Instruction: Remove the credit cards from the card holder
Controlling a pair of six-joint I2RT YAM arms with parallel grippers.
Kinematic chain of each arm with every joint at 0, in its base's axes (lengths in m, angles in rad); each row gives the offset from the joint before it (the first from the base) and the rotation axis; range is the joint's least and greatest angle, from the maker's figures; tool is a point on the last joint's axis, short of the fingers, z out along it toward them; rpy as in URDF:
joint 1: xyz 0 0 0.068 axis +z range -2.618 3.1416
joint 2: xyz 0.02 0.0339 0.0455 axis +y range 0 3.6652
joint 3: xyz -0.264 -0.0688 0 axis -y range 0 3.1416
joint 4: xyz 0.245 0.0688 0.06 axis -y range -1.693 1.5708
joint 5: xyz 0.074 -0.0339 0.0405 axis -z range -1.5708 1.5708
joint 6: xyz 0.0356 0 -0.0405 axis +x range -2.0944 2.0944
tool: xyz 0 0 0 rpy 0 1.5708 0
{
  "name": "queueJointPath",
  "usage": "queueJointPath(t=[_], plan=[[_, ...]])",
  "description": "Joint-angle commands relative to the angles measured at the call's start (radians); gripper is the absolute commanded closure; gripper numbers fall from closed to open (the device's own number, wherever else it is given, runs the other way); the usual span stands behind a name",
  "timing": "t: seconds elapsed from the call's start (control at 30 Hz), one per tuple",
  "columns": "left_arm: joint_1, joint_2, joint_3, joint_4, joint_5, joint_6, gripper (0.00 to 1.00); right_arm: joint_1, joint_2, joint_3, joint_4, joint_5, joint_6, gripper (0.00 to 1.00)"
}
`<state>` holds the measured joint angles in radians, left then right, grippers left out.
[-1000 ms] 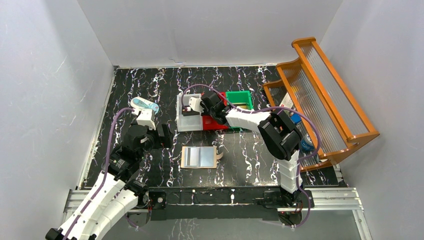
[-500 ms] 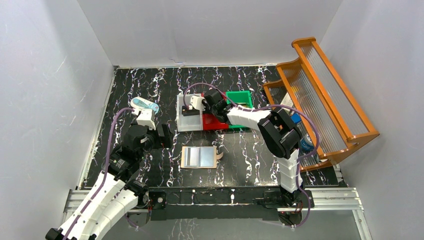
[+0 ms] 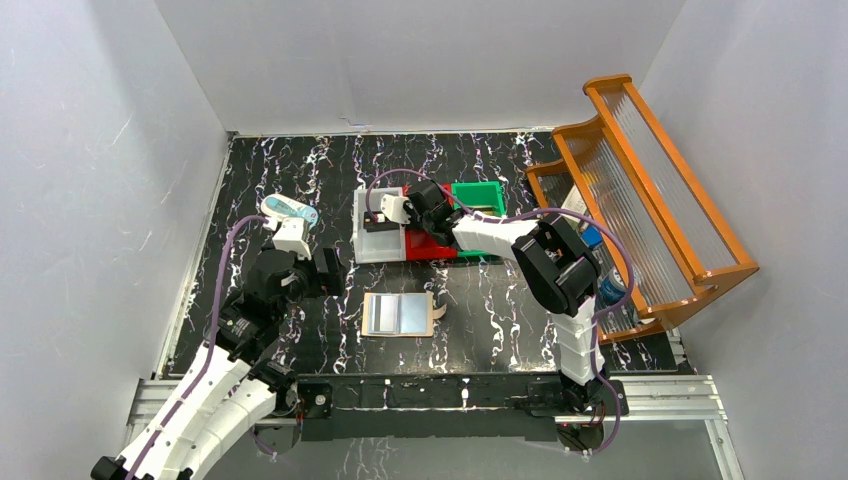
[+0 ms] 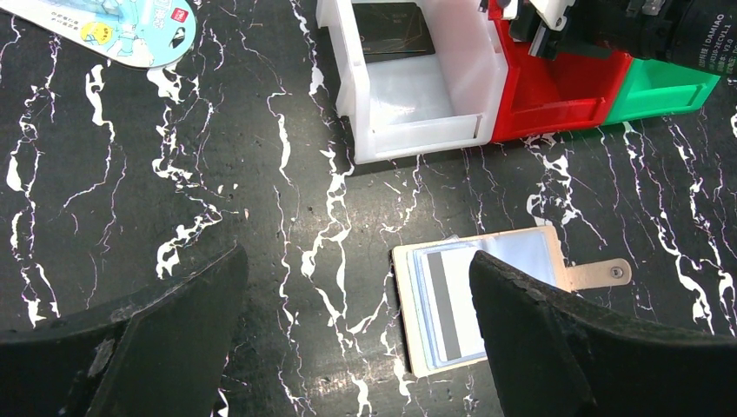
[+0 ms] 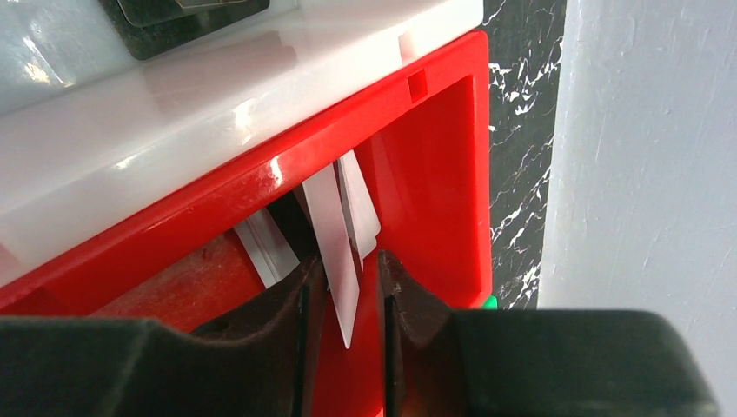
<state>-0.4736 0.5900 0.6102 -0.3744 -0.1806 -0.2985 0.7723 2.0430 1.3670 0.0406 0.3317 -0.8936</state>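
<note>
Surface: black white-veined marble table (image 3: 300,170).
Right gripper (image 5: 346,295): parted around thin silvery-grey plastic card (image 5: 335,234) edge-on, inside red plastic bin (image 5: 434,174).
Left gripper (image 4: 356,347): spread wide, empty.
Wallet: beige bifold card holder (image 4: 521,252) open flat near it, grey striped card (image 4: 448,304) inside.

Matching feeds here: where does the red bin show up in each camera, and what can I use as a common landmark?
Top external: the red bin sits mid-table, mostly under the right arm.
Left wrist: top right, near the edge.
Right wrist: fills the centre, with the right hand parted around a card in it.
Landmark: the white bin touching its side, in all three views.
</note>
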Motion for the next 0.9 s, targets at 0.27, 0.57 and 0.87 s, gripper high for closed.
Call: queueJointPath(t=[0.27,0.57,0.87], plan=[[0.000,-0.007,-0.012,0.012,-0.023,0.002,0.02,-0.006,-0.070,0.007,0.030,-0.031,0.041,0.52],[0.000,-0.007,-0.011,0.013,-0.021,0.001,0.02,-0.007,-0.108,-0.007,0.035,-0.046,0.088,0.47],[0.000,-0.004,-0.010,0.013,-0.021,0.000,0.02,-0.014,-0.150,-0.038,0.060,-0.049,0.121,0.44]])
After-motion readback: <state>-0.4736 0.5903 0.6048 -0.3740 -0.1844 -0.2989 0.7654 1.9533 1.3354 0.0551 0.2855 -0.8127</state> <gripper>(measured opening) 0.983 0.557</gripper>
